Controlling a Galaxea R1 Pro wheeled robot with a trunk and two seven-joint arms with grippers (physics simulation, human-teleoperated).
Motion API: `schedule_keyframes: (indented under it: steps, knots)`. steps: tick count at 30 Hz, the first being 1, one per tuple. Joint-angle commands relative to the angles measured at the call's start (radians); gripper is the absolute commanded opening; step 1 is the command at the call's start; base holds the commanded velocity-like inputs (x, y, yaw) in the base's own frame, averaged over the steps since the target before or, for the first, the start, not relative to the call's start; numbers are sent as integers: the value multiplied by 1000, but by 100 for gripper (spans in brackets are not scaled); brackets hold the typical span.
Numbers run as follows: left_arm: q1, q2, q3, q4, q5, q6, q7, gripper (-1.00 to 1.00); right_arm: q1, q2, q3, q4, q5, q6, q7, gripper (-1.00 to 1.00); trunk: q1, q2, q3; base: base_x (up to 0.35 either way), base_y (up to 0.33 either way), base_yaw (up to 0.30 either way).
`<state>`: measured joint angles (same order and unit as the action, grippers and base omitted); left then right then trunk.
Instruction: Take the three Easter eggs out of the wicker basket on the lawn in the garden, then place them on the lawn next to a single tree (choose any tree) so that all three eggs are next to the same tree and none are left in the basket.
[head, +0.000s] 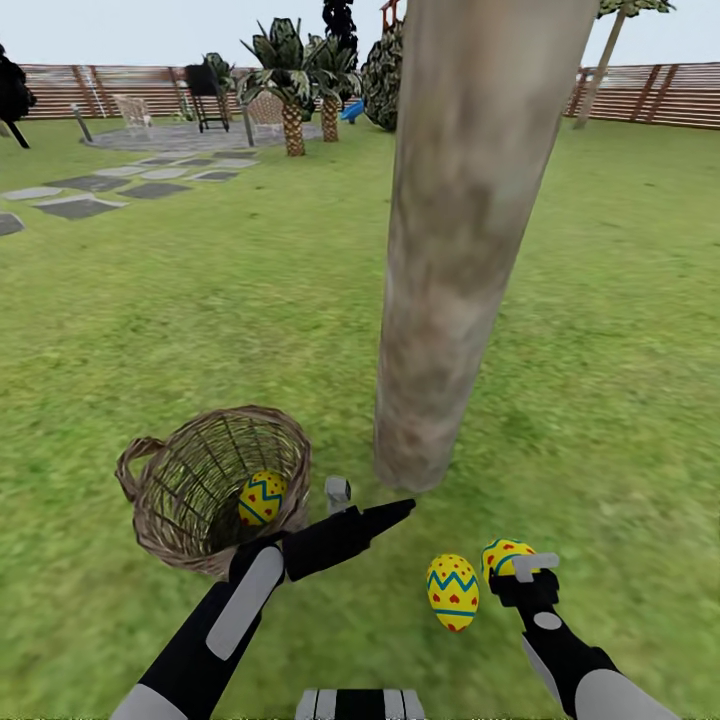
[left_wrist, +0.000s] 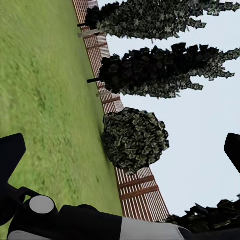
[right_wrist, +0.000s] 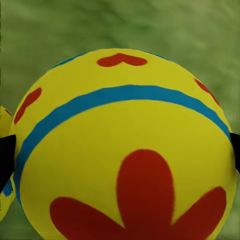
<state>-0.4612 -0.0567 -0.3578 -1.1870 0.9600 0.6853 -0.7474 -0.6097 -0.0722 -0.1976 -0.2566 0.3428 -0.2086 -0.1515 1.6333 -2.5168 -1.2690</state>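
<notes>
Robot body: black arms, grey panels.
Left arm (head: 240, 610) carries a long pale grey plate; right arm (head: 570, 660) has a small grey disc and grey lower shell; striped base edge below.

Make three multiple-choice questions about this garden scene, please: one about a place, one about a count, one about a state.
1. Where does the free egg lie?
A. On the lawn near the foot of the tree trunk
B. On the stepping stones
C. Inside the wicker basket

2. How many Easter eggs are inside the basket?
A. None
B. One
C. Three

3. What is at the right gripper?
A. Nothing
B. The basket handle
C. A yellow egg with a red flower

Answers: 1 A, the head view shows it on the grass beside the trunk. 2 B, a single egg shows in the basket. 3 C, the right wrist view has this egg between the two dark fingertips, though actual contact cannot be confirmed.
</notes>
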Motion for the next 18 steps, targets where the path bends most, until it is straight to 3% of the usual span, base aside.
schedule_keyframes:
  steps: [1,18]
  knots:
    - [0,0,0,0,6,7,0,100,-1,0,-7,1,12,-5,-2,-100,0,-1,-5,0,0,0]
    - [0,0,0,0,8,7,0,100,-1,0,-8,0,7,-3,-3,-100,8,-5,-70,0,0,0]
